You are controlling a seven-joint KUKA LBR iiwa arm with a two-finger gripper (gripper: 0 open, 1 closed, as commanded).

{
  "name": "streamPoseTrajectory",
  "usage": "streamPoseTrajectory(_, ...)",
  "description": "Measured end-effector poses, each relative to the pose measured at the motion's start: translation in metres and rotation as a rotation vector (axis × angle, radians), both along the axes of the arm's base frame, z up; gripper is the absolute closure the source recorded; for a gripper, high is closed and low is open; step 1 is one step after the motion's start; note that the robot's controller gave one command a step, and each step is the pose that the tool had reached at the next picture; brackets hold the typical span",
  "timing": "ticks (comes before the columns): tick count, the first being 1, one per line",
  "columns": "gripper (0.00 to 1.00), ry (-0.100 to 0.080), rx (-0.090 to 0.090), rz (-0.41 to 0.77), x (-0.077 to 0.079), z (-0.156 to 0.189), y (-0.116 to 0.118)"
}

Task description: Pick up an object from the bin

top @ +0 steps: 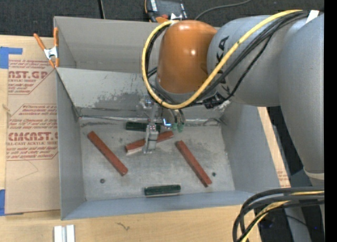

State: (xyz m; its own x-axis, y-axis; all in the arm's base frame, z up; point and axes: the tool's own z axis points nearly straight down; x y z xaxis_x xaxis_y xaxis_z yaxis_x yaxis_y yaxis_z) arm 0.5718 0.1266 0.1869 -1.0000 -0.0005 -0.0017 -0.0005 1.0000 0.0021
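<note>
The gripper (150,144) is lowered to the floor of the bin (71,130), near the floor's centre and towards the rear wall. Its tip meets the short red-brown bar (138,145). This bar lies flat directly under the gripper and extends from it to both sides at a slight slant. Whether the gripper is open or closed on this bar cannot be determined.

A dark green bar (136,126) lies just beyond the gripper, towards the rear wall and to the view's left. A long red-brown bar (107,153) lies well apart on the view's left of the gripper. Another red-brown bar (193,163) lies near it on the view's right. A second dark green bar (162,189) lies in front of the gripper, near the front wall. The orange cover (184,56) sits above the gripper.
</note>
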Motion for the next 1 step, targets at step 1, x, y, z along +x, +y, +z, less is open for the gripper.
streamPoseTrajectory(1,0.0,0.007,-0.004,0.09,0.0168,-0.0999,-0.0394)
